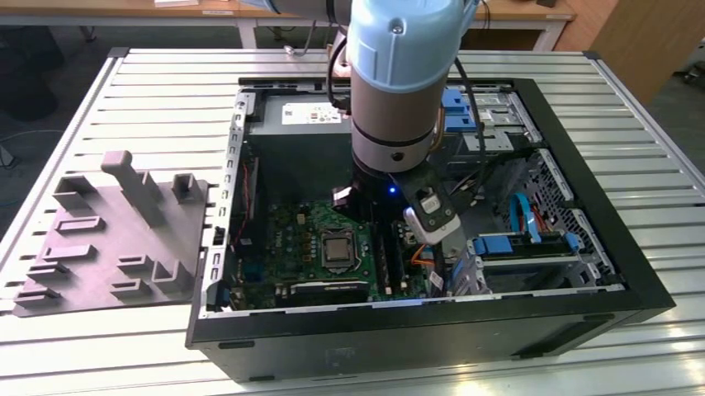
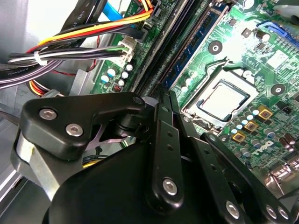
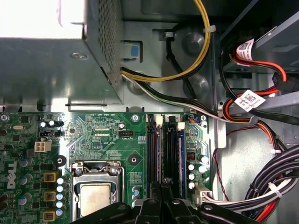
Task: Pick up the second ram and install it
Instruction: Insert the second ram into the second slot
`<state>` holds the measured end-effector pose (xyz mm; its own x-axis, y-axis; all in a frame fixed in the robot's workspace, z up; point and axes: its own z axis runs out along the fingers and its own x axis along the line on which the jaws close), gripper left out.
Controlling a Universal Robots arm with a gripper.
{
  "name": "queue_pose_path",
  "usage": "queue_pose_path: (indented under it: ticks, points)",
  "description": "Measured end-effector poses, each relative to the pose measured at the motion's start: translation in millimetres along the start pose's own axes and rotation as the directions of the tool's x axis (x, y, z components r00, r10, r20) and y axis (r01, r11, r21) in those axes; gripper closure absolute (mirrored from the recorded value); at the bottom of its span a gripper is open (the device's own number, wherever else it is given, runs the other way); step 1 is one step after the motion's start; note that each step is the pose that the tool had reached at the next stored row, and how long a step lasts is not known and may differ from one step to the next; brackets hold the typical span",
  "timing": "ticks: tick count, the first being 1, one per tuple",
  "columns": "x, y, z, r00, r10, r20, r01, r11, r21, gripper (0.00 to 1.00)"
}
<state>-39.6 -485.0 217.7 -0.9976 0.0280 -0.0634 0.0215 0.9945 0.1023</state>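
Observation:
A blue ram stick (image 3: 181, 154) (image 2: 196, 44) stands seated in a black motherboard slot inside the open computer case (image 1: 441, 326). I cannot tell whether it is the second ram. In the exterior view my gripper (image 1: 432, 241) reaches down into the case beside the processor socket. In both wrist views the gripper (image 3: 162, 189) (image 2: 164, 92) has its black fingers pressed together. Its tips are right over the row of memory slots, next to the blue stick. Nothing visibly sticks out from between the fingers.
A grey fixture block (image 1: 111, 239) lies on the slatted table at the exterior view's left. The processor socket (image 3: 96, 193), the power supply (image 3: 46, 46) and bundled cables (image 3: 261, 186) crowd the slots. Blue drive clips (image 1: 523, 243) sit at the exterior view's right.

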Motion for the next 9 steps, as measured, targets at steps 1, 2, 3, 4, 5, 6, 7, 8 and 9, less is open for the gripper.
queue_pose_path:
  ticks: [1,2,3,4,5,6,7,8,9]
  points:
    - [0.0,-0.1,0.4,1.0,0.0,0.0,0.0,1.0,-0.0002,0.88]
    - [0.0,-0.1,0.6,1.0,0.0,-0.0001,0.0,1.0,0.0,0.88]
    - [0.1,-0.1,0.7,1.0,0.0,-0.0001,0.0,1.0,0.0,0.88]
    - [0.0,-0.1,0.7,1.0,0.0,-0.0002,0.0,1.0,0.0001,0.88]
    - [0.0,-0.1,0.7,1.0,0.0,-0.0001,0.0,1.0,0.0001,0.88]
    - [0.0,-0.1,0.8,1.0,0.0,-0.0001,0.0,1.0,0.0,0.88]
    - [0.1,-0.2,1.1,1.0,0.0,-0.0001,0.0,1.0,-0.0002,0.88]
    - [0.1,-0.2,1.4,1.0,0.0,0.0,0.0,1.0,-0.0004,0.88]
    - [0.1,-0.2,1.5,1.0,0.0,0.0,0.0,1.0,-0.0003,0.88]
